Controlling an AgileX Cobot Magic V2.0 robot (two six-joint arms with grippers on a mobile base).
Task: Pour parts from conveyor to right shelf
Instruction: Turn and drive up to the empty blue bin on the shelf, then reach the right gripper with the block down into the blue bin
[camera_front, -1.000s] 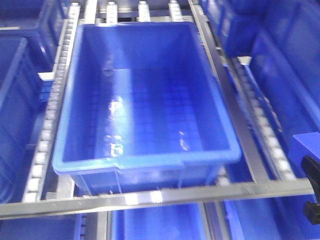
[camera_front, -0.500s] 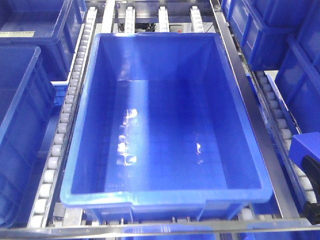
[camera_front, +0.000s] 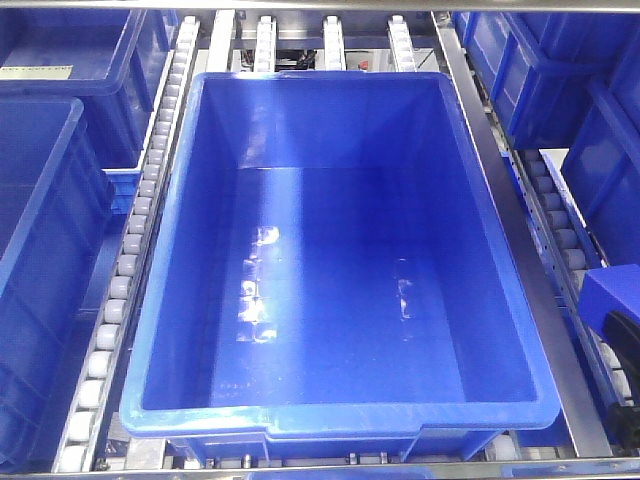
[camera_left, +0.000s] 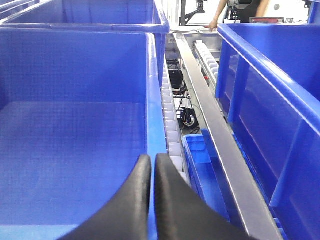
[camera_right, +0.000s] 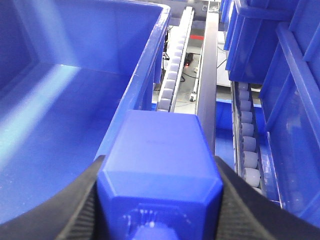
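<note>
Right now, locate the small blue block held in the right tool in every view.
Front-facing: the blue block pokes in at the right edge, just below mid-height.
Left wrist: not in it.
Right wrist: the blue block fills the bottom centre, close to the lens.
Shared landmark: the middle bin. In both views the block is on the side of the bin's right wall.

L gripper (camera_left: 152, 172) – fingers pressed together, nothing held between them. R gripper (camera_right: 159, 200) – fingers clamped on both sides of a blue block (camera_right: 160, 160).
</note>
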